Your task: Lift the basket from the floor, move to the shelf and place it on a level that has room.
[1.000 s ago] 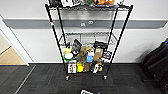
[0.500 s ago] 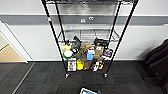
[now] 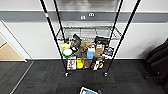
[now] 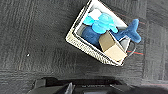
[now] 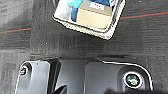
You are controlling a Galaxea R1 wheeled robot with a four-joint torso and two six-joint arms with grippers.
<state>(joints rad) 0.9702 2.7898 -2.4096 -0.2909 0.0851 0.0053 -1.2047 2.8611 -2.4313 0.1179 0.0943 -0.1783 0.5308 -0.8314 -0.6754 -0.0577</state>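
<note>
one small beige woven basket with a pale rim is sitting on the dark grey carpet floor. it is holding a blue plush toy whose tail is hanging over the rim, and a brown cardboard box is leaning against one end of it. in the right wrist view the same basket is showing the box with a white label on its top face, and a thin red line is running across the carpet beside it. in the head view just a corner of the basket is peeking in at the lower edge, well apart from the shelf.

the shelf is standing against a white wall with a grey band, its thin black posts resting on small casters. its low tiers are crowded with boxes, packets and a green-rimmed round item, while the wire-grid level above them is looking bare. tan wooden flooring is showing through an opening at the left, and a dark object is standing at the right.

dark parts of the robot are lying along the near edge of both wrist views. i cannot tell whether either pincer is released or clenched.
</note>
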